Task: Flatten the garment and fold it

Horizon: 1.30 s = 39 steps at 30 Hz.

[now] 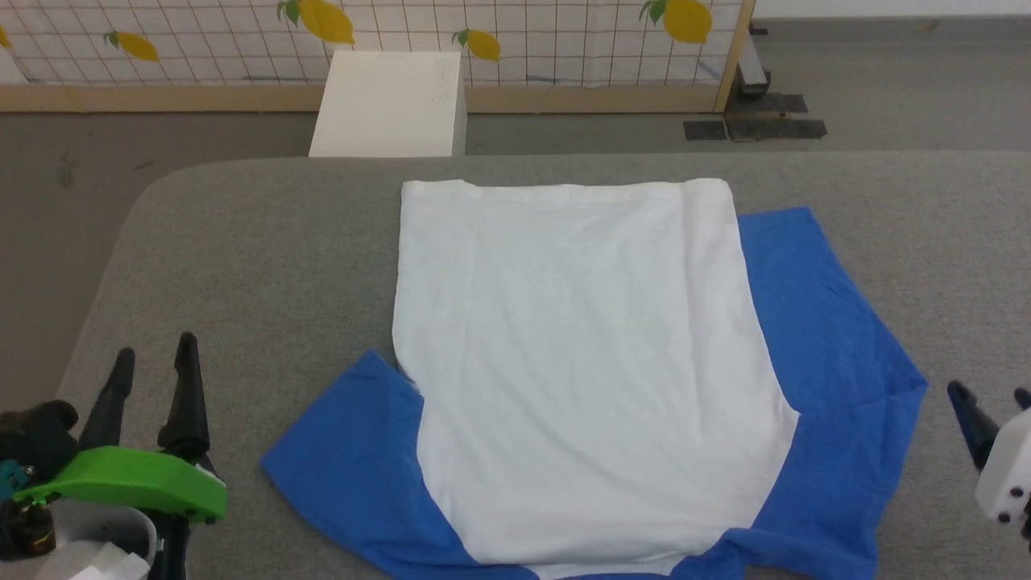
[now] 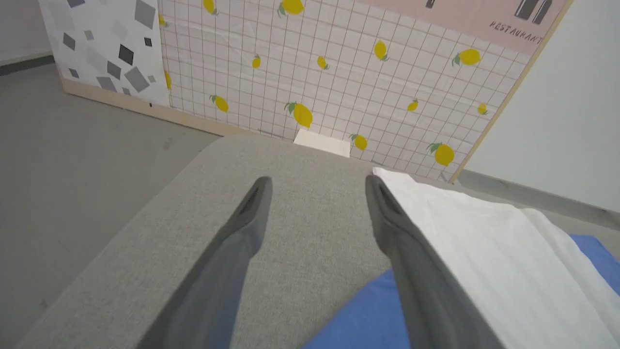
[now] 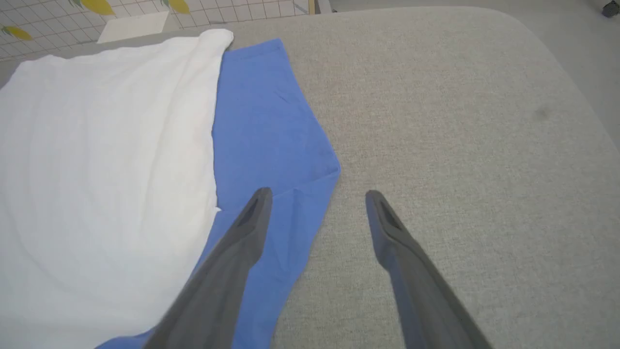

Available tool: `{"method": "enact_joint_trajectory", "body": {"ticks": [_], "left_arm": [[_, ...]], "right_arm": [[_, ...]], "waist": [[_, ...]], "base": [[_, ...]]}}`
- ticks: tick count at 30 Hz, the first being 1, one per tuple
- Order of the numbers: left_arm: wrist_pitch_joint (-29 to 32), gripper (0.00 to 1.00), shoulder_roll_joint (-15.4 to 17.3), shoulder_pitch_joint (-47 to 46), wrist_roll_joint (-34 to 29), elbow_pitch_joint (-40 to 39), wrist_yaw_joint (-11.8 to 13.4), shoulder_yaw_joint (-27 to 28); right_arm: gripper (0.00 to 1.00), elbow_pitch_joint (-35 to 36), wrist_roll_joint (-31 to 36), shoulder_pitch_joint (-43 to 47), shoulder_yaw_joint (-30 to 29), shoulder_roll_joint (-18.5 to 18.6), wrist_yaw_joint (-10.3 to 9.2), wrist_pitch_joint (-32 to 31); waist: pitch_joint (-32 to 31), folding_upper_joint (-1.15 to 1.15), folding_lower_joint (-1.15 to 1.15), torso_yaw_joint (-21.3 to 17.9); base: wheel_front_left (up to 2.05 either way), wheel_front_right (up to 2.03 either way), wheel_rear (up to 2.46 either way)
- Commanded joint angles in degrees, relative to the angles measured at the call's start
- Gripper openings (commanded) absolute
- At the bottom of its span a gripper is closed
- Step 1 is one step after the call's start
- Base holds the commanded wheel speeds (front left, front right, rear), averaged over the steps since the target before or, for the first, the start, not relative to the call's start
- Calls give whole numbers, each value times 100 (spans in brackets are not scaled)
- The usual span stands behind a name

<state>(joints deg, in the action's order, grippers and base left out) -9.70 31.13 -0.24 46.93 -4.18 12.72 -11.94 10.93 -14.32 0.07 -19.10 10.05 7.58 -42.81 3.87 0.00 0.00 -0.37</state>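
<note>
My left gripper (image 1: 155,348) sits at the near left corner of the grey padded table (image 1: 266,242). Its two dark fingers are spread wide with nothing between them but bare grey cloth. My right gripper (image 1: 989,392) is at the near right, at the edge of the head view, and its fingers are spread just as wide and hold nothing. The garment (image 1: 580,362) lies flat in the middle of the table, between my two grippers. Its white body runs from the near edge to a straight hem on the far side, with only faint wrinkles across it. One blue sleeve fans out at the near left, close to my left fingers but apart from them in the head view. The other blue sleeve spreads along the right side of the white body and comes to a creased corner near my right gripper. In the right wrist view, my inner finger (image 3: 242,242) hangs over that blue corner while the outer one is over bare table. Neither finger touches the cloth. In the left wrist view, the white body's left edge runs beside my inner finger. Beyond the far edge of the table, a white box (image 1: 387,105) stands on the grey floor (image 1: 48,161) against a gridded wall panel with lemons (image 1: 564,40).
</note>
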Motion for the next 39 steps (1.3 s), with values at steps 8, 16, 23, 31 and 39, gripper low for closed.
{"method": "enact_joint_trajectory", "body": {"ticks": [8,16,23,31,39], "left_arm": [[-525,100,-436,-653,-1035,52,-409,358],[-529,100,-896,-1115,-1839,0,-1000,815],[-530,100,-1270,-1374,-2195,15,-1419,1089],[-530,100,-1557,-1421,-2469,-14,-1667,1328],[-530,100,-1735,-1378,-2632,71,-1816,1462]], "right_arm": [[100,-1014,516,-1887,62,315,-9,242],[100,-2337,1203,-3685,238,500,-9,349],[100,-3119,1685,-4623,383,488,-9,193],[100,-3529,1934,-4822,637,664,-9,92],[0,-3807,1533,-4758,813,582,-9,-133]], "waist": [[1056,0,0,48],[2064,0,0,349],[2643,0,0,577],[2884,0,0,659],[2812,0,0,558]], "base": [[0,0,0],[0,0,0],[0,0,0],[0,0,0],[0,0,0]]}}
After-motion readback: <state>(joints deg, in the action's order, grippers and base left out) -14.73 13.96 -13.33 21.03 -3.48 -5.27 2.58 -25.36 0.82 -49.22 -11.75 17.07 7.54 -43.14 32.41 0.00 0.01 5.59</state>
